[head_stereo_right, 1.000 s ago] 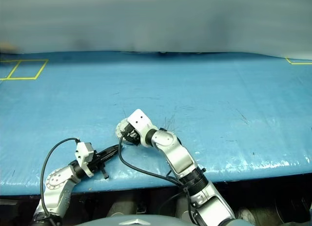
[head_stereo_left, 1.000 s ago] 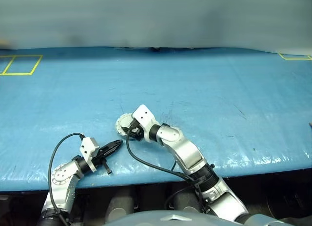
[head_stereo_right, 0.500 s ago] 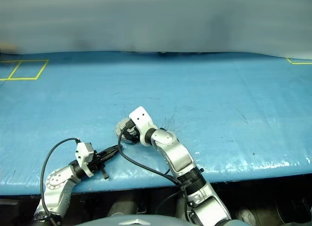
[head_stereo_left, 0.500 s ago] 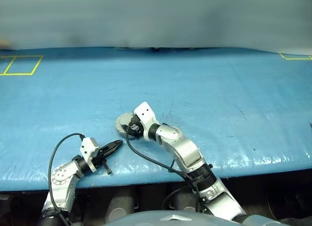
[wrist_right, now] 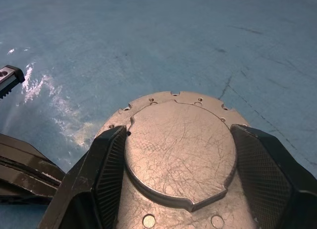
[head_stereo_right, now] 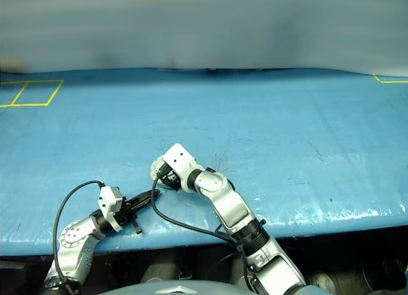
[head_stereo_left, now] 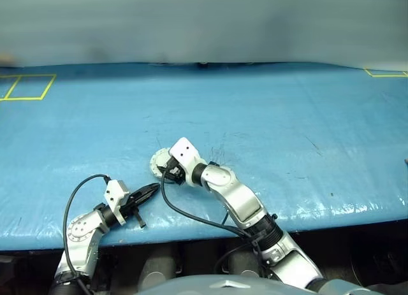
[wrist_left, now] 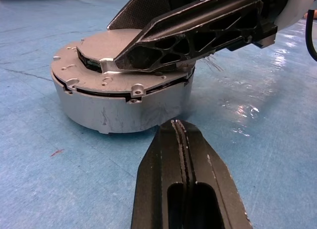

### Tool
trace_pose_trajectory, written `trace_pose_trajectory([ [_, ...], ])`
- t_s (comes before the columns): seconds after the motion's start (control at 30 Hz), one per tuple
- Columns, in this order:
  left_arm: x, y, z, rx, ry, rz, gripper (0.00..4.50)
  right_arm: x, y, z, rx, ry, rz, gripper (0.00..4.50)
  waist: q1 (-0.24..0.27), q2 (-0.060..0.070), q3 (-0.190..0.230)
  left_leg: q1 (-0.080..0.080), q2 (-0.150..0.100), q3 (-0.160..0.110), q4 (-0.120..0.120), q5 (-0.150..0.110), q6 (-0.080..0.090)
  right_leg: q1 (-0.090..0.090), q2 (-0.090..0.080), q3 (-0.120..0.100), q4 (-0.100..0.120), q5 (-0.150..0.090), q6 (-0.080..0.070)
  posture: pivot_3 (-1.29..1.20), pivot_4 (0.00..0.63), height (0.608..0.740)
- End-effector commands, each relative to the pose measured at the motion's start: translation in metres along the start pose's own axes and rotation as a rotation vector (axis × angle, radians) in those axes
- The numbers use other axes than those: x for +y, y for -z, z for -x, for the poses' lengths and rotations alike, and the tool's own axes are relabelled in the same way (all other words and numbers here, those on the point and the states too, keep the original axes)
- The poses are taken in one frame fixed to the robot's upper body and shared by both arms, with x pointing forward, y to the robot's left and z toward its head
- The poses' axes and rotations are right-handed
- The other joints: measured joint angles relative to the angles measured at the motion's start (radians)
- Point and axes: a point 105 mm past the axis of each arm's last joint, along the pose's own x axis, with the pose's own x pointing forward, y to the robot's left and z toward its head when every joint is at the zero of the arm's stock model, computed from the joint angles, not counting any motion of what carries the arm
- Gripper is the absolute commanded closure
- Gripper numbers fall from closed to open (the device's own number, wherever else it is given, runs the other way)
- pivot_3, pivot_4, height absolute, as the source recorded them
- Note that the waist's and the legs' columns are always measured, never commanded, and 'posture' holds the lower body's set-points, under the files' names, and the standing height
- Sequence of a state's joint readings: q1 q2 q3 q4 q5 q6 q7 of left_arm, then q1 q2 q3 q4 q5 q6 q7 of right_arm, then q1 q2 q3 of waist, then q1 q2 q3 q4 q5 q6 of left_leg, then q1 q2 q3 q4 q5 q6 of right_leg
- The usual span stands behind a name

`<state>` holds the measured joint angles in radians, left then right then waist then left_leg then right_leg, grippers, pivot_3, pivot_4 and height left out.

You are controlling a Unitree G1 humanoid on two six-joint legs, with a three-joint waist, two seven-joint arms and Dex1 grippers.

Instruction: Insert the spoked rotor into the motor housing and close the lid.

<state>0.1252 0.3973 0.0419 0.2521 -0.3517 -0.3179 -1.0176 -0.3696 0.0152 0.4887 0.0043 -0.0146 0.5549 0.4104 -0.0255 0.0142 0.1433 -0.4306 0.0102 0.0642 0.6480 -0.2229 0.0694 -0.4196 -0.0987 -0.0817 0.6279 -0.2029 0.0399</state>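
Straddling the lid, your right gripper clamps its raised centre, seating it on the motor housing; left gripper waits shut, just beside.

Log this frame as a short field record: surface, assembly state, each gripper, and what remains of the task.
surface: blue table covering with yellow tape marks at the far corners
motor housing: round plain grey metal cup standing upright on the covering
lid: smooth grey disc with a raised centre circle, seated on top of the housing
left gripper: shut, empty, pointing at the housing wall from close by
right gripper: fingers straddling the lid's raised circle
remaining: lid looks in place; rotor hidden
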Motion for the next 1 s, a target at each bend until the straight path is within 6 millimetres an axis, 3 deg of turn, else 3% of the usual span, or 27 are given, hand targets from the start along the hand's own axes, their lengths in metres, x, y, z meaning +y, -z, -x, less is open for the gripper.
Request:
trace_pose_trajectory([
  [0.03,-0.001,0.006,0.000,0.024,-0.007,0.008,4.50,0.011,0.004,-0.001,-0.022,-0.079,-0.121,1.53,0.000,0.000,0.000,0.000,0.000,0.000,0.000,0.000,0.000,0.000,0.000,0.000,0.000,0.000,0.000,0.00,0.150,0.740],
  [0.27,-0.002,0.008,0.001,0.032,-0.006,0.011,4.50,0.009,-0.015,0.001,-0.120,-0.084,-0.204,1.53,0.004,0.000,0.000,-0.002,0.000,0.000,-0.001,0.000,-0.001,-0.002,0.000,-0.002,-0.001,-0.001,-0.002,0.00,0.150,0.740],
  [0.87,-0.003,0.009,0.002,0.035,-0.013,0.013,4.50,0.011,0.015,-0.003,0.007,-0.062,0.051,1.53,0.004,0.000,0.000,-0.004,0.001,0.000,-0.001,0.001,-0.002,-0.005,0.000,-0.004,0.000,-0.001,-0.002,0.00,0.150,0.740],
  [1.0,-0.002,0.006,0.002,0.023,-0.024,0.017,4.50,0.007,0.022,-0.003,0.051,-0.047,0.016,1.53,0.004,0.000,0.000,-0.004,0.001,0.000,-0.001,0.001,-0.002,-0.004,0.000,-0.004,0.000,-0.001,-0.002,0.00,0.150,0.740],
])
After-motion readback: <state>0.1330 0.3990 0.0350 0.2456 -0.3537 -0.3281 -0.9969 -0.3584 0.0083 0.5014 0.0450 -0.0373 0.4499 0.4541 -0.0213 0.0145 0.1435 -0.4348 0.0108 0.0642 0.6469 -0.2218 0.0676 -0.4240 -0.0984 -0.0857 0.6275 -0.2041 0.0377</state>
